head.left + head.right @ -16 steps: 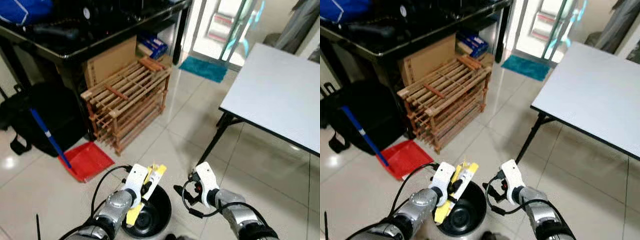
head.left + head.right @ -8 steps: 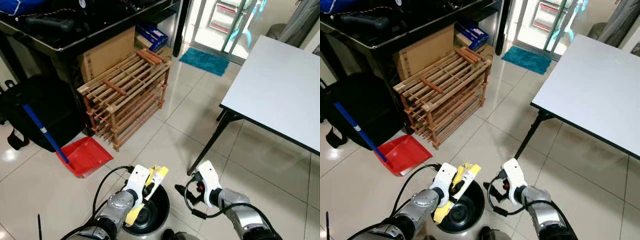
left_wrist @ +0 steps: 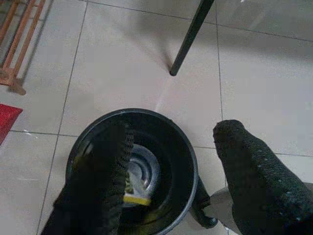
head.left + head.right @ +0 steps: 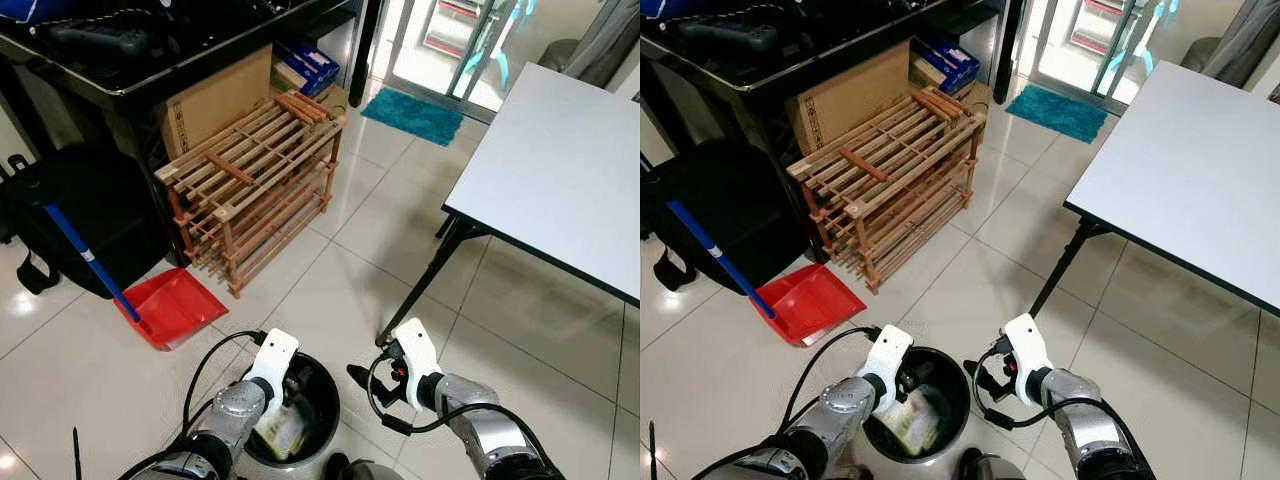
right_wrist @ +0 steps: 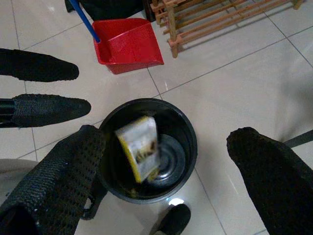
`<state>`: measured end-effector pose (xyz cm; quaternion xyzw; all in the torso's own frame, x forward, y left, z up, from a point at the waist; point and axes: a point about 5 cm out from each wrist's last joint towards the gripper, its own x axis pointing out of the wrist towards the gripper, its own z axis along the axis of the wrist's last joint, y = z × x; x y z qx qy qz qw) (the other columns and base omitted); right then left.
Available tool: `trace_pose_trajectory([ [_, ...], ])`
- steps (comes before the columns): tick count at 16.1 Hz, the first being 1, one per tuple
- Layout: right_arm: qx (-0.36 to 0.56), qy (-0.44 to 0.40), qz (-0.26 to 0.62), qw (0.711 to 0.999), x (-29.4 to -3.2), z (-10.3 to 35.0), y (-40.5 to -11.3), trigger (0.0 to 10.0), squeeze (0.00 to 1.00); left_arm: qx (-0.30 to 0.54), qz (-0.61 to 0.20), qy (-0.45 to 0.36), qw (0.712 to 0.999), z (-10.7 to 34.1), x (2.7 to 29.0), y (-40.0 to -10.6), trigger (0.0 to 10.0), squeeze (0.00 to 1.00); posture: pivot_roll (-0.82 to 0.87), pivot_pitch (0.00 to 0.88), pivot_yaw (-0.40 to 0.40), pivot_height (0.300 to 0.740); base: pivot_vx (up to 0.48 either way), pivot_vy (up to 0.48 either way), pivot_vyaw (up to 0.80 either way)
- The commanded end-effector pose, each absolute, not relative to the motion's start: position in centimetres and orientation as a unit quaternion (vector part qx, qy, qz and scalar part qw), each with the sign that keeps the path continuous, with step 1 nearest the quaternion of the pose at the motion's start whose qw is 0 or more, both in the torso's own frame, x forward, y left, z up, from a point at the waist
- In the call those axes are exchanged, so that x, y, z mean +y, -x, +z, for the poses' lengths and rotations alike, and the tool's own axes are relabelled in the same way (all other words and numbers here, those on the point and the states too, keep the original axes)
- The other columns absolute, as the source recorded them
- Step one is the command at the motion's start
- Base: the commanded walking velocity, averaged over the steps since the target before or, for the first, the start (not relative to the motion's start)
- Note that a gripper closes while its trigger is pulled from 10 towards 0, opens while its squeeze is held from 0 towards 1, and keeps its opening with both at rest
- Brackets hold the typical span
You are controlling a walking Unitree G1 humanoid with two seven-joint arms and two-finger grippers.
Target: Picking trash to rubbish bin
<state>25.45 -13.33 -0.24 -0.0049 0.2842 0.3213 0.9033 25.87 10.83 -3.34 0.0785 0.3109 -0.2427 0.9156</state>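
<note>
A black round rubbish bin (image 4: 327, 388) stands on the tiled floor right in front of me. A yellow and white snack packet (image 4: 279, 432) lies inside it, blurred in the right wrist view (image 5: 141, 150). My left gripper (image 4: 289, 386) hangs just over the bin's near-left rim, open, with nothing between its fingers (image 3: 105, 166). My right gripper (image 4: 364, 385) is open too and holds nothing, a little to the right of the bin. In the left wrist view the bin (image 3: 189, 161) sits straight below the spread fingers.
A red dustpan (image 4: 176, 309) with a blue handle lies left of the bin. Behind it stand a wooden slatted rack (image 4: 250, 185), a black bag (image 4: 85, 220) and a black desk. The white table (image 4: 560, 170) and its leg (image 4: 421, 283) are on the right.
My left gripper was shut on the yellow packet above the bin. Its fingers have opened and the packet has dropped into the bin. The right gripper has stayed in place.
</note>
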Motion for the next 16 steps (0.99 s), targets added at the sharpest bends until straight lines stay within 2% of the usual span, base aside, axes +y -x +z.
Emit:
trace_pose_trajectory([
  [1, 0.291, 0.005, 0.313, 0.904, -13.7, -0.4, -25.2, 10.0, 0.00, 0.305, -0.258, -0.086, 0.913, -3.2, 10.3, -25.8, 10.0, 1.00, -0.08, 0.143, -0.098, 0.740, 0.000, 0.000, 0.00],
  [2, 0.291, 0.004, 0.313, 0.904, -13.7, -0.3, -25.1, 10.0, 0.00, 0.302, -0.260, -0.093, 0.912, -3.2, 10.3, -25.9, 10.0, 0.91, -0.08, 0.142, -0.099, 0.740, 0.000, 0.000, 0.00],
  [3, 0.292, 0.004, 0.313, 0.904, -13.6, -0.3, -25.2, 10.0, 0.00, 0.300, -0.257, -0.100, 0.913, -3.2, 10.4, -26.0, 10.0, 0.00, -0.08, 0.140, -0.098, 0.740, 0.000, 0.000, 0.00],
  [6, 0.286, 0.014, 0.282, 0.915, -13.9, -0.5, -25.7, 10.0, 0.00, 0.286, -0.212, -0.108, 0.928, -2.8, 11.9, -26.6, 10.0, 0.00, -0.07, 0.129, -0.093, 0.740, 0.000, 0.000, 0.00],
  [8, 0.278, 0.019, 0.183, 0.943, -15.2, -0.9, -26.6, 10.0, 0.00, 0.259, -0.114, -0.129, 0.950, -2.0, 14.9, -27.5, 10.0, 0.00, -0.05, 0.112, -0.082, 0.740, 0.000, 0.000, 0.00],
  [13, 0.256, 0.045, 0.060, 0.964, -16.8, -1.1, -27.3, 10.0, 0.00, 0.232, -0.033, -0.147, 0.961, -1.8, 18.0, -27.0, 10.0, 0.00, -0.01, 0.078, -0.073, 0.740, 0.000, 0.000, 0.00],
  [16, 0.213, 0.029, -0.002, 0.977, -17.6, -0.1, -28.2, 10.0, 0.00, 0.209, 0.028, -0.153, 0.965, -0.8, 19.9, -27.5, 10.0, 0.00, -0.01, 0.052, -0.065, 0.740, 0.000, 0.000, 0.00],
])
